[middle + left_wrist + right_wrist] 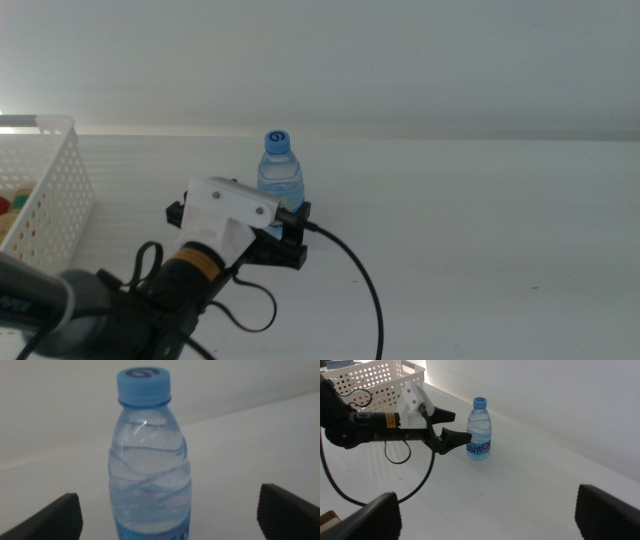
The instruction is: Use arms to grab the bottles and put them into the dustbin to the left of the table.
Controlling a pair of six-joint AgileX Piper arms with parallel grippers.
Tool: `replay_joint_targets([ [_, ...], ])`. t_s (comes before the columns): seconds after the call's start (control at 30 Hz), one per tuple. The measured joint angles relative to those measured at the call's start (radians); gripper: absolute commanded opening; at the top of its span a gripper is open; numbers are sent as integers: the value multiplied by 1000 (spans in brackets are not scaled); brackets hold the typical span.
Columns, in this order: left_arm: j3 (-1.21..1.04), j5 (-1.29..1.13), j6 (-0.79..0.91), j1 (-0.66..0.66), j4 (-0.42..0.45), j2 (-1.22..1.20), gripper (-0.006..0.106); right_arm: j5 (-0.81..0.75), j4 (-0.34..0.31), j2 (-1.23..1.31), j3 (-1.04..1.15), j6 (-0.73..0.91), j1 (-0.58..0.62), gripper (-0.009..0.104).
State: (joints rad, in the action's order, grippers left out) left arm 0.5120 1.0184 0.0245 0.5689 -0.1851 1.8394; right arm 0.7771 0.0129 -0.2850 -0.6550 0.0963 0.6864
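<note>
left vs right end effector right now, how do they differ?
The left end effector is out at the water bottle, open jaws just short of it; the right end effector hangs back, nothing between its jaws. The left shows in the middle view, near the bottle; the right does not. Shared: both are open, dark-jawed and holding nothing, above the white table.

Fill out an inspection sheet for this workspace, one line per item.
Surface: white table, matte.
Job's things: water bottle upright, blue cap on; dustbin at the table's left, coloured items inside, too hidden to name.
Clutter: nothing seen.
Grippers: left gripper open, jaws just short of the bottle; right gripper open, holding nothing, well back from the bottle.
Cables: black cable trails from the left arm across the table.
Surroundings: plain pale wall.
</note>
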Motion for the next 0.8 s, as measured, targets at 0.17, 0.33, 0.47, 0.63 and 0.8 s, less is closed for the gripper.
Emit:
replay_joint_targets([
  [0.17,65,-54,0,0,0,26,94,0,0,0,0,0,0,93],
  [0.33,117,-78,0,0,-6,62,94,0,0,0,0,0,0,93],
  [0.47,152,-92,2,0,-26,101,94,0,0,0,0,0,0,93],
  [0.63,205,-96,2,0,-49,154,94,0,0,0,0,0,0,93],
  [0.8,255,-96,2,0,-61,211,94,0,0,0,0,0,0,93],
])
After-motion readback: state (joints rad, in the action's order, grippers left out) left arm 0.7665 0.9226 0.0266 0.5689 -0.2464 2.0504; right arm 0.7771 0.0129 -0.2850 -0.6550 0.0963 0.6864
